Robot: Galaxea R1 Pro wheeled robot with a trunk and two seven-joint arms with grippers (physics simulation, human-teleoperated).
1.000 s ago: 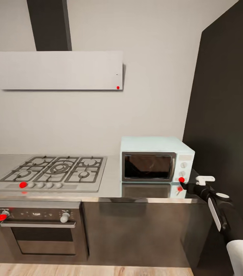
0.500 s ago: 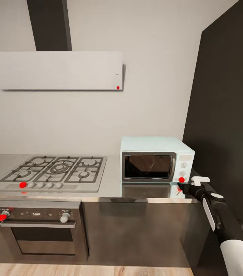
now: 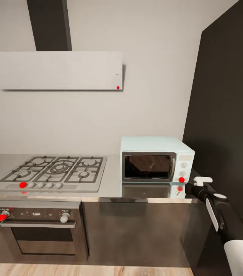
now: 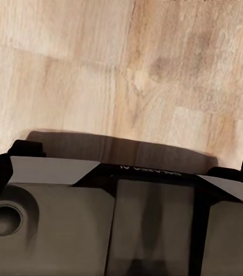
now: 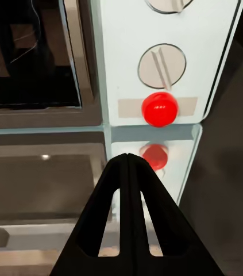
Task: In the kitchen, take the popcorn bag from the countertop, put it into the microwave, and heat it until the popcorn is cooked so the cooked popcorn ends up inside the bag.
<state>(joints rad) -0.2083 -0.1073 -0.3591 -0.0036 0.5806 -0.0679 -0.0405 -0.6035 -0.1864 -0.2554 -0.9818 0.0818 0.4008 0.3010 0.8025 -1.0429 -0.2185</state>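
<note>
The mint-blue microwave [image 3: 155,147] stands on the grey countertop [image 3: 111,189] with its dark glass door [image 3: 147,166] closed. A round red light [image 3: 181,179] glows at the bottom of its control panel, under two white knobs. My right gripper [image 3: 187,186] hovers just right of and slightly below that light, over the counter's right end. In the right wrist view its black fingers [image 5: 107,207] meet at a point, shut on nothing, a short way from the red light [image 5: 160,109] and the knob [image 5: 162,66]. The popcorn bag is hidden or out of view.
A steel gas hob [image 3: 56,170] with grey grates lies left of the microwave, above a dark oven [image 3: 41,226]. A range hood [image 3: 56,71] hangs over it. A tall dark cabinet [image 3: 228,115] walls off the right. The left wrist view looks down at wooden floor [image 4: 127,69].
My right gripper first edged left toward the red light, then drew back a little to the right. Nothing else moved.
</note>
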